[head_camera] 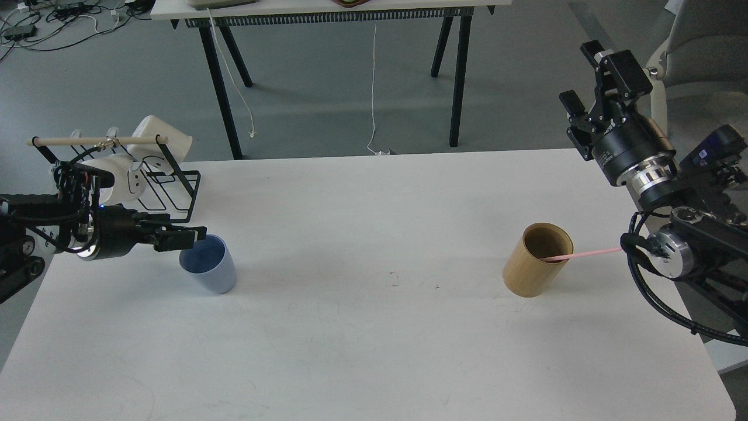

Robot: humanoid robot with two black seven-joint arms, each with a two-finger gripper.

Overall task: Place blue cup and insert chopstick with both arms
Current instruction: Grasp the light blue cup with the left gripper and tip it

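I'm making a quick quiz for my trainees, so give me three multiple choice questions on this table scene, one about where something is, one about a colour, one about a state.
1. Where is the blue cup?
A. beside the wire rack, near the left gripper
B. inside the tan holder
C. on the floor

2. What colour is the chopstick?
A. black
B. pale pink
C. green

3. What is the right gripper doing?
A. gripping the tan holder
B. holding a mug
C. raised, open, holding nothing

Answers: 1 A, the cup stands on the white table at the left gripper's fingertips. 2 B, a pink stick leans out of the holder. 3 C, its fingers are spread in the air.

Head view, angled down over table [374, 351]
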